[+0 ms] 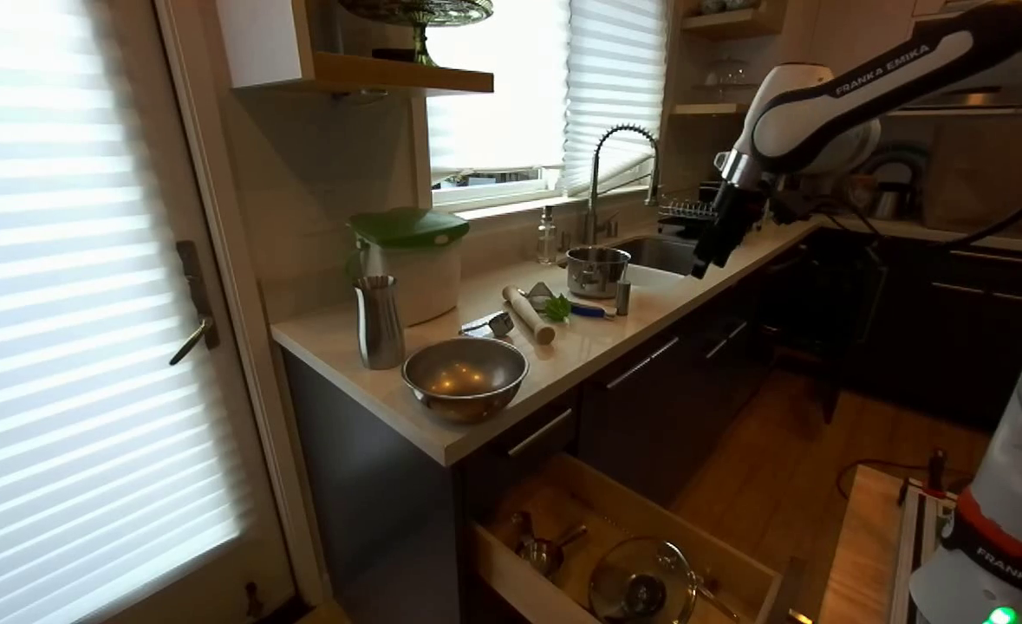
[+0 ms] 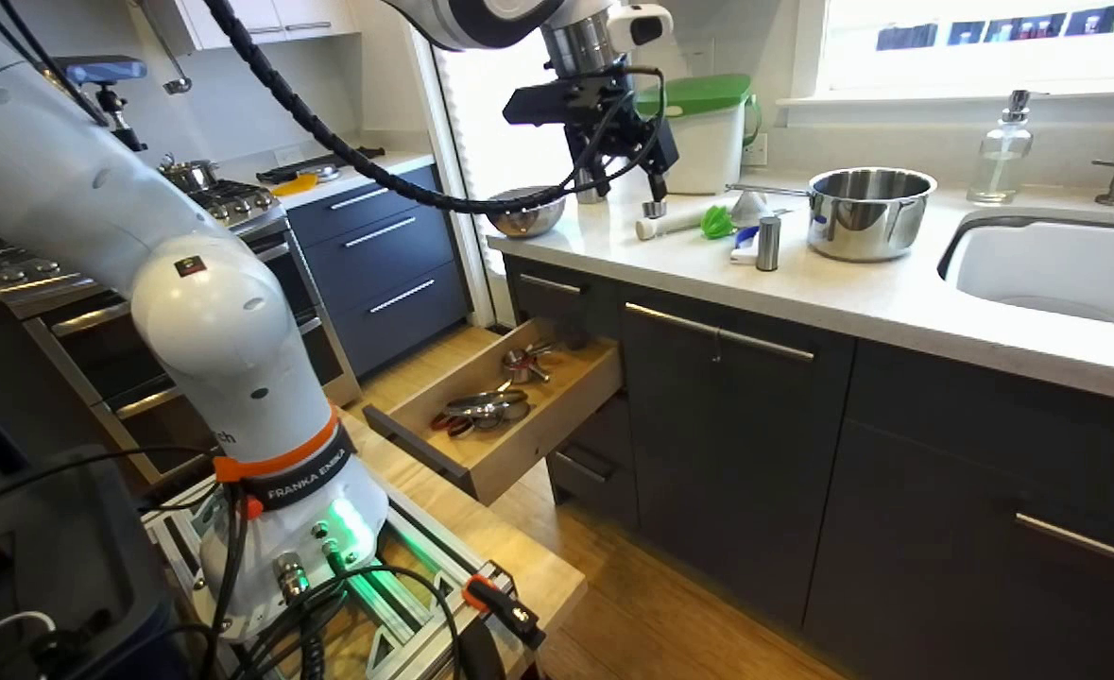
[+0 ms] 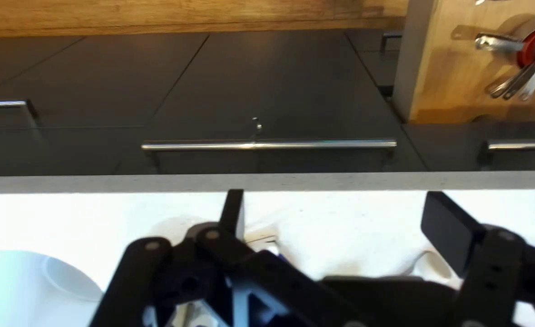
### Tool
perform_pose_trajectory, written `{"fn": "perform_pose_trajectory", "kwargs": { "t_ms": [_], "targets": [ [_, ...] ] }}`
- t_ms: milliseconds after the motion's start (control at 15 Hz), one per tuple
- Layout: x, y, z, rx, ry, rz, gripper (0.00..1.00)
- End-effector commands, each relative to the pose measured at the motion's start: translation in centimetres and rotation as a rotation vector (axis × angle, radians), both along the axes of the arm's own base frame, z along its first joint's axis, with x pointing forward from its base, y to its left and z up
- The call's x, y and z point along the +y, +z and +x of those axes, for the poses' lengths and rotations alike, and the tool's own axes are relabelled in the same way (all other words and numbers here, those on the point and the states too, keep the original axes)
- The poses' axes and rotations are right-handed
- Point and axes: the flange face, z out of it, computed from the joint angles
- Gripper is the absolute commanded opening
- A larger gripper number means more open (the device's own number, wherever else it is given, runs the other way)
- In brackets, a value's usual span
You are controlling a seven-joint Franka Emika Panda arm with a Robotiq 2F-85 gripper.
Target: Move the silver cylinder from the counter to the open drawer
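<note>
Fingers (image 3: 451, 231) are spread wide apart, easiest to see in the wrist view, where the pale counter (image 3: 321, 231) shows through the gap and its front edge runs straight across just past the tips. The gripper (image 3: 337, 213) itself is up in the air, tips angled downward in both exterior views.

Silver cylinder (image 2: 768, 244) is standing upright on the counter, close to the front edge, well along from the front corner where the mixing bowl (image 1: 465, 381) sits. The steel pot (image 2: 868, 217) is just beside it with a gap between, a bit more toward the back edge, and the pale wooden rod (image 1: 528, 314) lies over on the corner side. Can't really pick the cylinder out in the wrist view, tbh, the gripper covers a lot of that bit.

The open drawer (image 2: 557, 425) sticks out below the front edge, right by that same front corner, and it's got metal utensils (image 2: 523, 366) in it. Tall steel pitcher (image 1: 379, 321) is upright near the end edge, and the white bin (image 1: 428, 273) with the green lid (image 1: 411, 227) is over by the back edge. Soap bottle (image 2: 1002, 156) is also along the back edge, and the sink (image 2: 1057, 274) is further along, past the pot.
</note>
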Motion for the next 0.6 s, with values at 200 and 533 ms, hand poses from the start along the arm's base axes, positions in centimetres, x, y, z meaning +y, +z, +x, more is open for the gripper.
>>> {"fn": "perform_pose_trajectory", "kwargs": {
  "t_ms": [200, 533],
  "targets": [
    [-5.5, 1.2, -0.1, -0.027, -0.111, 0.014, 1.00],
    [-6.2, 0.6, 1.1, -0.012, -0.124, 0.015, 1.00]
  ]
}}
